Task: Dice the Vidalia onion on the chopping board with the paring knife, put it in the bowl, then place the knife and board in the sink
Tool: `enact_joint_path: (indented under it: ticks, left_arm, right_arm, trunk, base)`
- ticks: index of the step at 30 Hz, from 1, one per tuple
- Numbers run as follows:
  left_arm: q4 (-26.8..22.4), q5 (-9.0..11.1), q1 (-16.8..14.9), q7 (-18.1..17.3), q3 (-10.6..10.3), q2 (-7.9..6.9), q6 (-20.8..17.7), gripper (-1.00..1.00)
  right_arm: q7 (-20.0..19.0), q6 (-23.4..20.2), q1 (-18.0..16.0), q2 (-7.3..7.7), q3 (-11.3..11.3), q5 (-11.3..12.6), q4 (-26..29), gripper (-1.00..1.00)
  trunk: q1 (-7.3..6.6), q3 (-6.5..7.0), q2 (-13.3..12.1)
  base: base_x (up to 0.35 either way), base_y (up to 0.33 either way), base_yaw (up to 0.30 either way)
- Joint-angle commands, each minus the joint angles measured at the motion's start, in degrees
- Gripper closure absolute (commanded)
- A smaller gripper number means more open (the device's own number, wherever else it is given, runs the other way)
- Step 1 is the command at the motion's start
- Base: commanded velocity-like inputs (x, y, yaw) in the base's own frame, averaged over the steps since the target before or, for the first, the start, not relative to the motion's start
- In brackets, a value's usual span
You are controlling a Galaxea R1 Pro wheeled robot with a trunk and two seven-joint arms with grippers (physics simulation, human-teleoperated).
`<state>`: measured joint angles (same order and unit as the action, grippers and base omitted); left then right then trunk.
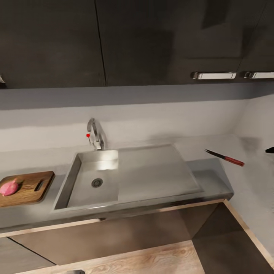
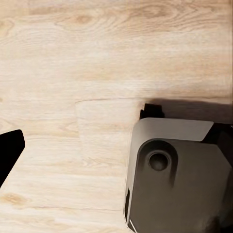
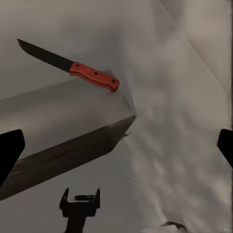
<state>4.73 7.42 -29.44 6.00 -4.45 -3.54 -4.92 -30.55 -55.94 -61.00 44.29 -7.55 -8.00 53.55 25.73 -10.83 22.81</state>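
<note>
The steel sink point(image 1: 89, 184) sits mid-counter with nothing in its basin, below a chrome faucet point(image 1: 96, 134) with a red knob. Left of it lies the brown chopping board point(image 1: 26, 187), with the pinkish onion point(image 1: 9, 187) on its left part. The paring knife point(image 1: 224, 156), dark blade and red handle, lies at the counter's right end by the wall; in the right wrist view the knife point(image 3: 73, 68) is ahead of my right gripper point(image 3: 116, 150), which is open and empty. A dark tip of that gripper point(image 1: 270, 150) pokes in just right of the knife. My left gripper point(image 2: 116, 145) hangs open over the floor. The bowl is out of view.
Glossy black upper cabinets point(image 1: 133, 38) with chrome handles point(image 1: 214, 75) hang over the grey countertop point(image 1: 205, 179). A pale side wall point(image 1: 258, 182) closes the counter's right end. Wood floor point(image 2: 97, 58) and the robot's grey base point(image 2: 179, 179) lie under the left arm.
</note>
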Motion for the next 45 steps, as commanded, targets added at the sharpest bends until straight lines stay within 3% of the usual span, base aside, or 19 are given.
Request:
enact_joint_path:
  ticks: [1,19,31,35,37,40,45]
  left_arm:
    - [0.1,0.58,-0.09,0.04,-0.47,0.02,-0.08,-1.0]
    - [0.1,0.58,-0.09,-0.02,-0.47,-0.06,-0.19,-1.0]
    - [0.18,0.64,-0.01,-0.18,-0.51,-0.06,-1.76,-1.0]
    - [0.25,0.66,1.27,-1.35,-0.48,-0.06,-6.04,-1.0]
    - [0.27,0.64,2.77,-3.83,-0.48,-0.06,-8.21,-1.0]
    - [0.27,0.65,5.45,-7.09,-0.47,-0.1,-9.22,-1.0]
    - [0.28,0.66,9.31,-8.76,-0.47,-0.44,-9.47,-1.0]
  right_arm:
    - [-0.55,-0.09,-0.06,-0.1,-0.06,-0.61,-0.19,-1.0]
    - [-0.48,0.34,-0.09,-4.67,0.34,-0.96,-4.09,-1.0]
    - [-0.43,0.42,-0.08,-5.11,1.34,-0.97,-4.18,-1.0]
    - [-0.4,0.41,-0.05,-5.1,1.32,-0.98,-4.16,-1.0]
    - [-0.35,0.41,-0.06,-5.09,1.31,-1.02,-4.18,-1.0]
    - [-0.32,0.4,-0.04,-5.09,1.31,-1.04,-4.17,-1.0]
    - [-0.31,0.39,-0.05,-5.09,1.31,-1.13,-4.16,-1.0]
  trunk:
    - [0.05,-0.09,0.11]
    - [0.05,-0.06,0.11]
    - [0.05,-0.03,0.11]
    - [0.05,0.07,0.11]
    - [0.05,0.13,0.11]
    - [0.05,0.23,0.11]
    - [0.05,0.38,0.11]
  base:
    - [0.176,-0.252,-0.068]
    - [0.023,-0.04,-0.007]
    - [0.0,0.0,-0.051]
    - [0.0,0.0,-0.189]
    - [0.0,0.0,-0.2]
    - [0.0,0.0,-0.203]
    - [0.0,0.0,-0.196]
